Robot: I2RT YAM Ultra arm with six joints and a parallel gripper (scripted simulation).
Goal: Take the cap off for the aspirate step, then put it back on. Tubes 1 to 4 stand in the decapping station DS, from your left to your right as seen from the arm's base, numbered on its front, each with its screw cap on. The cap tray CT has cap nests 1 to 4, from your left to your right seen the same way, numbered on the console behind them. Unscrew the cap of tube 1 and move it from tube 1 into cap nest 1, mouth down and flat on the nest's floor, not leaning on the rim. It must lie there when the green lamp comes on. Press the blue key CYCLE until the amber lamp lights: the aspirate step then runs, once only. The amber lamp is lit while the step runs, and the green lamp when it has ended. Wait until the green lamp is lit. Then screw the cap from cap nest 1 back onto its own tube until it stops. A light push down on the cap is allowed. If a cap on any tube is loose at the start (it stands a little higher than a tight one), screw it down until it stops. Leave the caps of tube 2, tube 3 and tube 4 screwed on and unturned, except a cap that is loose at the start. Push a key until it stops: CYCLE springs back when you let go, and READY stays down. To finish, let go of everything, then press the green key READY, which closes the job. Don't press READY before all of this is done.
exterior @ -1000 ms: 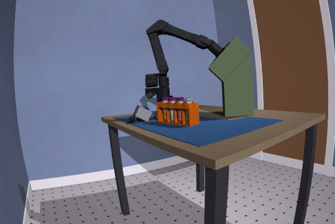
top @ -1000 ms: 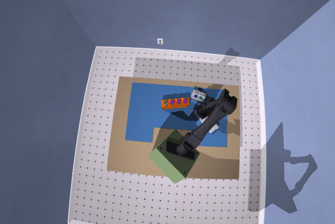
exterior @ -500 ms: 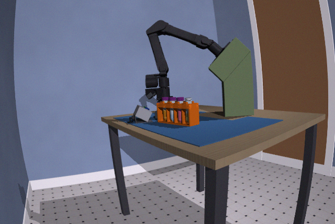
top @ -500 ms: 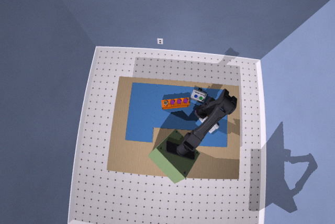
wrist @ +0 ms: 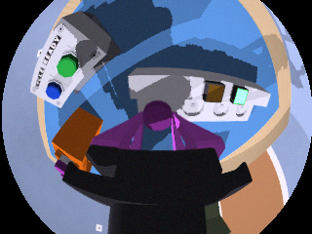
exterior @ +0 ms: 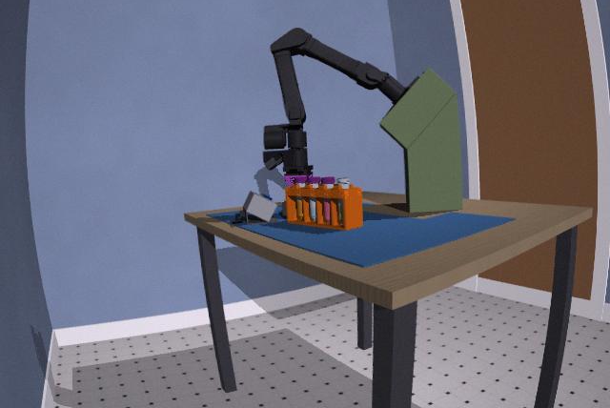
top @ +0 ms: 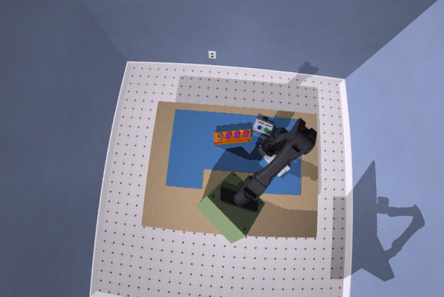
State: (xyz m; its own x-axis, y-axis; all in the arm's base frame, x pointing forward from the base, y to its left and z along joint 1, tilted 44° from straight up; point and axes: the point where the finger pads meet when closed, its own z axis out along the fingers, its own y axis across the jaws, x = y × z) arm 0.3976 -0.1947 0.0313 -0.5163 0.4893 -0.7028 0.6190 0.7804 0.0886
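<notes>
In the wrist view my gripper (wrist: 157,116) is shut on the purple cap (wrist: 158,112) at the left end nest of the white cap tray (wrist: 195,94). I cannot tell whether the cap rests on the nest floor or is lifted. On the tray's console the green lamp (wrist: 241,97) glows and the amber lamp (wrist: 213,92) is dark. The orange decapping station (top: 232,137) holds tube 1 (top: 219,136) with an open top and three tubes with purple caps (top: 236,134). From the side my gripper (exterior: 295,177) hangs low behind the station (exterior: 323,206).
The grey key box (wrist: 65,68) with the green key (wrist: 68,65) and the blue key (wrist: 55,92) stands left of the tray, tilted; it also shows in the overhead view (top: 263,127). The green arm pedestal (top: 229,207) stands at the near side of the blue mat.
</notes>
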